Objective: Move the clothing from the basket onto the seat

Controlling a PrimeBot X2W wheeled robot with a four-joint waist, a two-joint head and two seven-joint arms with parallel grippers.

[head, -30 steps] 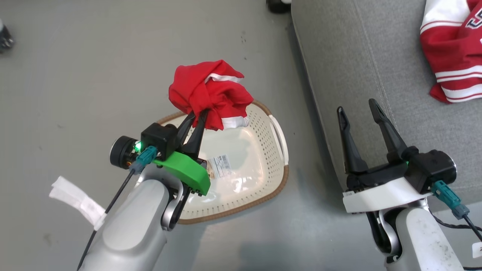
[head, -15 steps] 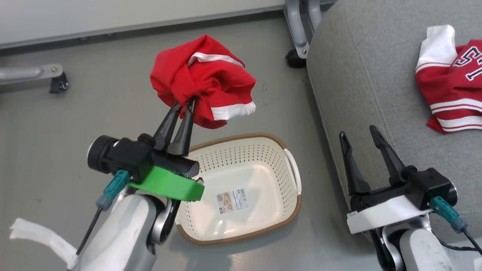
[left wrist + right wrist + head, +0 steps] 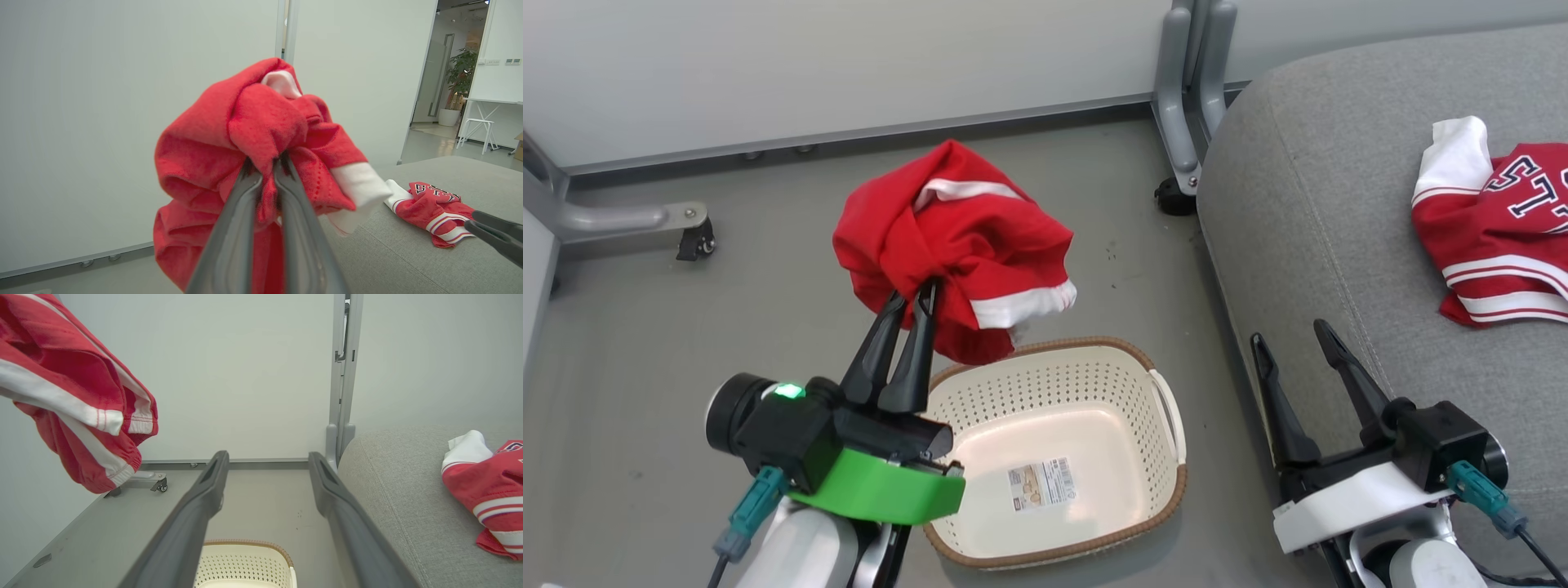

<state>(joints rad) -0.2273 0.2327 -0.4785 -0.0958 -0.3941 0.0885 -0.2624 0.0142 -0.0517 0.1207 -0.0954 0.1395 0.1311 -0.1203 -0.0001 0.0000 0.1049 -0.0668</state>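
**Now aloft: one red garment in the pincer, one on the seat**

Up above the floor point(image 3: 645, 343), the left gripper point(image 3: 913, 292) has its two dark fingers drawn narrow, pinching a bunched red garment point(image 3: 956, 237) with white trim. From the head camera the bundle hangs over the far rim of the basket point(image 3: 1045, 384) and does not touch it. The basket stands on the floor just beside the seat's rounded left edge, with nothing in it but a barcode sticker point(image 3: 1040, 483) on its bottom.

The left wrist camera gives what the head camera cannot: the fold of cloth squeezed between the fingers, fabric spilling to both sides. Past it, a potted plant point(image 3: 459, 75) stands in a far doorway.

The right gripper point(image 3: 1288, 332) is spread wide and holds nothing, hovering over the seat's left edge. Its own camera looks between the fingers at the basket's brown rim below and shows the hanging garment's white stripes and gathered hem at the upper left. A caster point(image 3: 162, 486) sits at the foot of the partition wall point(image 3: 245, 375).

A red jersey point(image 3: 1494, 253) with black-and-white lettering lies crumpled on the seat point(image 3: 1323, 245), well in from that edge.
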